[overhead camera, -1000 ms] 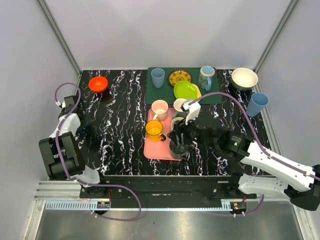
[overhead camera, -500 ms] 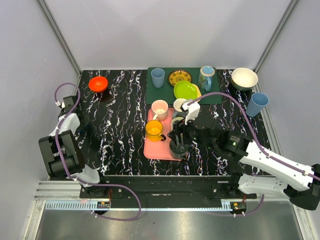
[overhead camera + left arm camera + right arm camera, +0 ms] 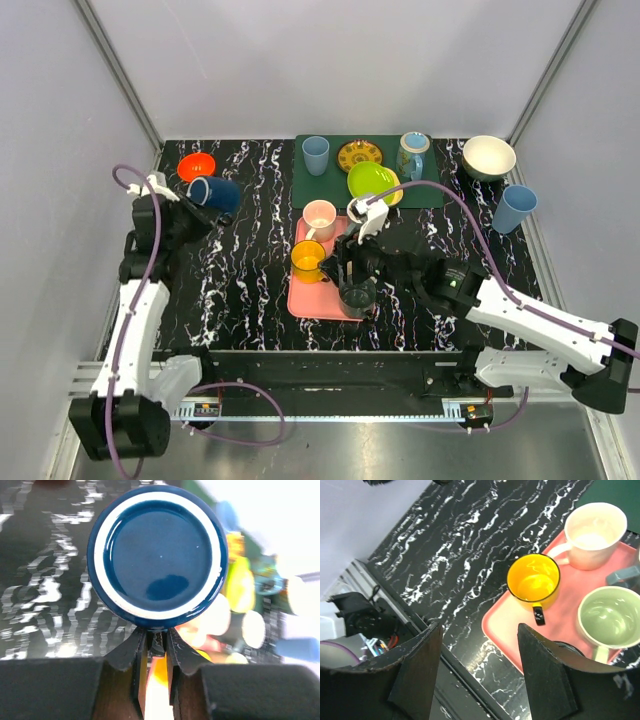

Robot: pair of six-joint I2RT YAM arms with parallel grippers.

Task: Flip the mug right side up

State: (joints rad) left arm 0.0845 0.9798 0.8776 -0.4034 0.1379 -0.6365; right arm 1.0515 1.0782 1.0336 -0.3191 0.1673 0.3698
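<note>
A dark blue mug (image 3: 217,193) with a white ring round its base hangs on its side above the table's far left. In the left wrist view its base (image 3: 157,555) faces the camera. My left gripper (image 3: 188,199) is shut on a thin dark part under the mug, likely its handle (image 3: 157,641). My right gripper (image 3: 352,262) is open and empty above the pink tray (image 3: 310,295). Between its fingers in the right wrist view (image 3: 480,630) lie the tray's corner and the table edge.
The tray holds a yellow mug (image 3: 534,582), a pink mug (image 3: 592,527), a pale green mug (image 3: 606,616) and a dark mug (image 3: 357,296). A red bowl (image 3: 195,165) sits by the blue mug. A green mat (image 3: 425,192) bears cups and plates. A white bowl (image 3: 488,156) and blue cup (image 3: 515,207) stand at the right.
My left arm was folded at the left edge; now it is stretched toward the back with the dark blue mug in its gripper. My right arm has shifted slightly left.
</note>
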